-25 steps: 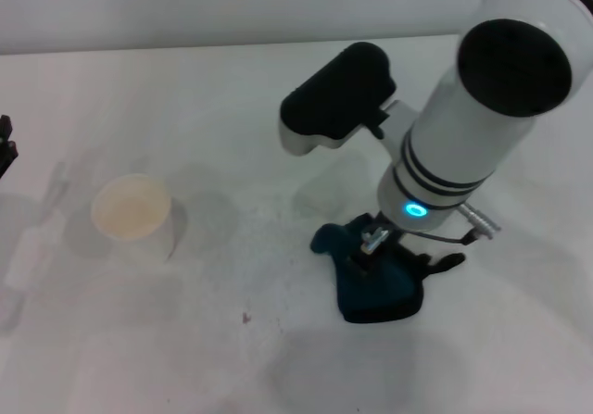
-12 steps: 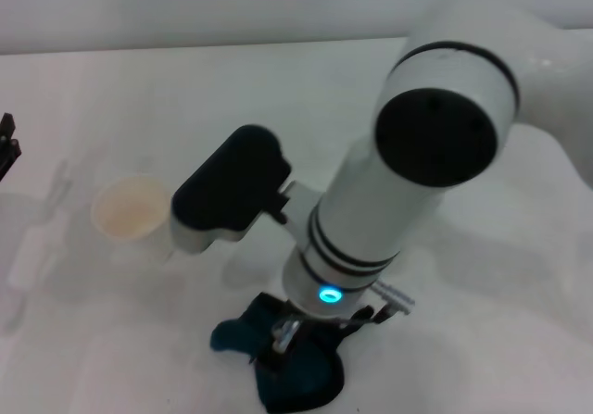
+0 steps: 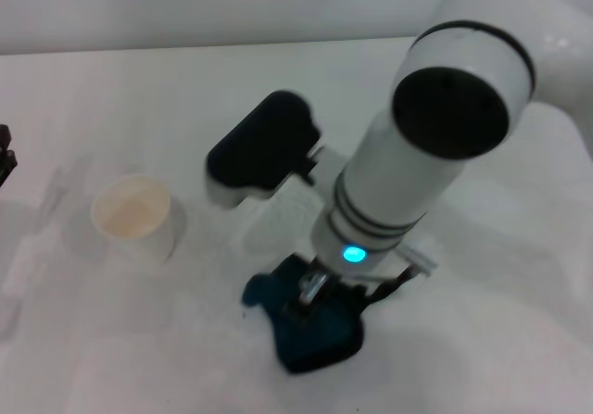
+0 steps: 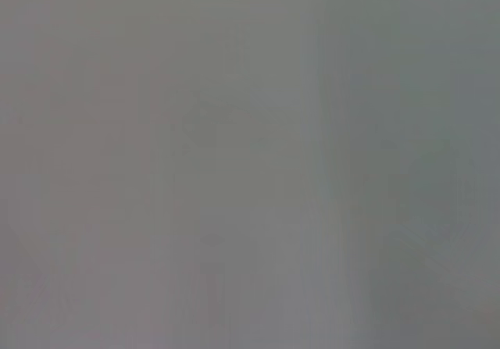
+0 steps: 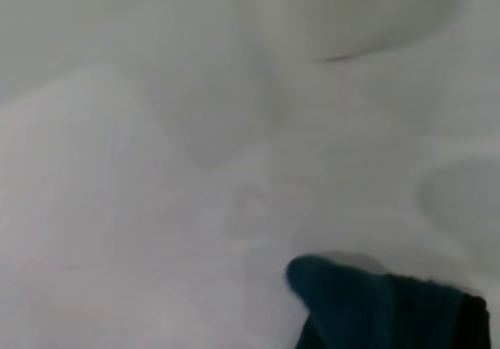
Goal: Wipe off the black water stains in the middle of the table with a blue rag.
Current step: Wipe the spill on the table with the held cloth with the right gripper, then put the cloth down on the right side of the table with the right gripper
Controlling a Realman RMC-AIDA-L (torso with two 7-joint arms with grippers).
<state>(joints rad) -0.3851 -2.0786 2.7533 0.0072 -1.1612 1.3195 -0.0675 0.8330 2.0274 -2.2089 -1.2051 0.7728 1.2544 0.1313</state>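
The blue rag (image 3: 320, 338) lies crumpled on the white table (image 3: 139, 340) near the front middle. My right gripper (image 3: 310, 295) points down onto it and is shut on the rag, pressing it against the table. The right wrist view shows a corner of the rag (image 5: 375, 306) on the bare table (image 5: 117, 208). I can only faintly make out the black water stains; the spot is at the rag's left edge. My left gripper (image 3: 4, 155) is parked at the far left edge, only a sliver showing. The left wrist view is plain grey.
A white paper cup (image 3: 132, 216) stands upright to the left of the rag, a hand's width away. The right arm's big white forearm (image 3: 417, 164) and its black camera housing (image 3: 262, 145) hang over the middle of the table.
My right gripper dragged the rag left and toward the front, then back a little to the right. The dark speck seen one second ago left of the rag still shows faintly.
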